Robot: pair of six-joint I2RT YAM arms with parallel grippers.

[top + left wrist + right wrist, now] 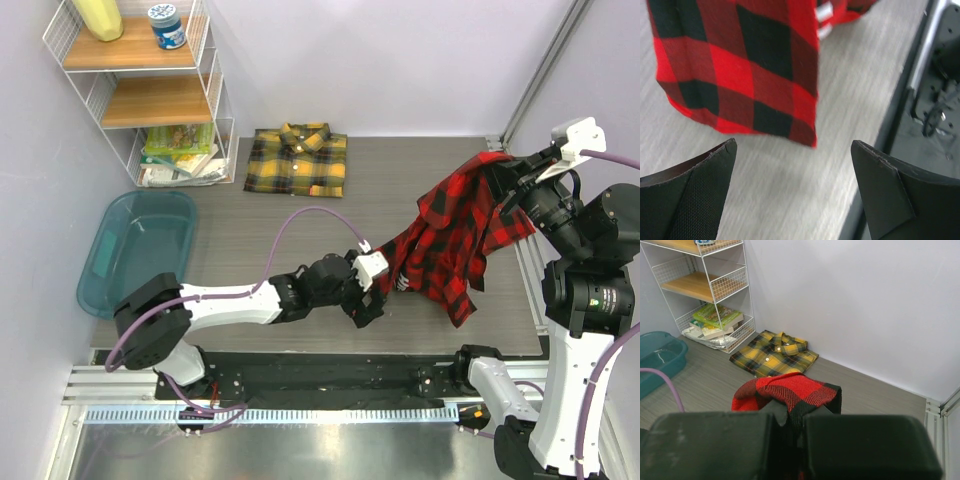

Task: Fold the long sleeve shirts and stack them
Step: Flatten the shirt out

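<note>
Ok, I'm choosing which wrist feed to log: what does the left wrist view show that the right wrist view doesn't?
Only left wrist: the open, empty left gripper and the metal rail. Only right wrist: the right gripper shut on red fabric, the folded yellow-and-black shirt, the wire shelf and the teal tub. Both: the red-and-black shirt and the grey table.
</note>
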